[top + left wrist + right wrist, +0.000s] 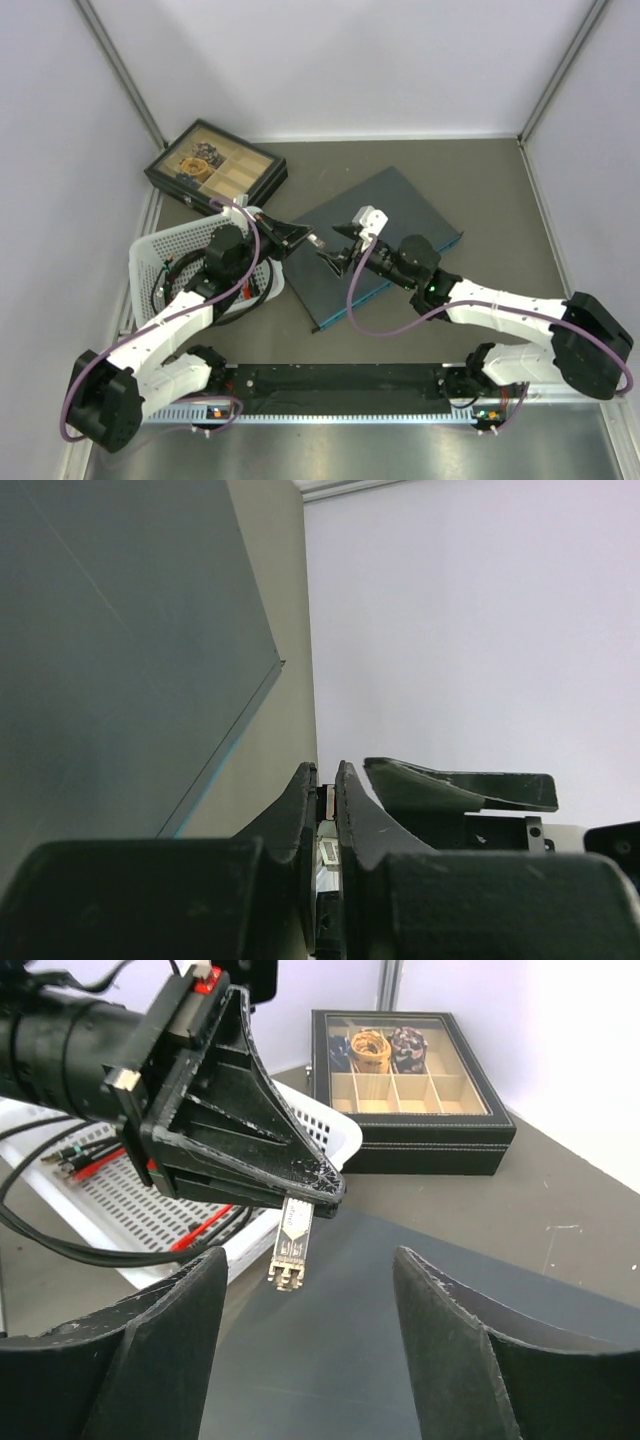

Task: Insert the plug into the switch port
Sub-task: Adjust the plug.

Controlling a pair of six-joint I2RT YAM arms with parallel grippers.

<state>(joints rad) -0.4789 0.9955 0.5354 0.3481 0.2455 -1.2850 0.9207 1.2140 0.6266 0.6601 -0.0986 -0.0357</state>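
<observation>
Left gripper (322,1190) clamps plug (290,1245) above switch (340,1370); right gripper (310,1265) released, plug just ahead, untouched.

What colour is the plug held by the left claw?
Silver metal; the plug shows best in the right wrist view.

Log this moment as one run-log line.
left hand: shut on plug | right hand: open, facing plug | plug: held in the air by switch, not in a port
</observation>
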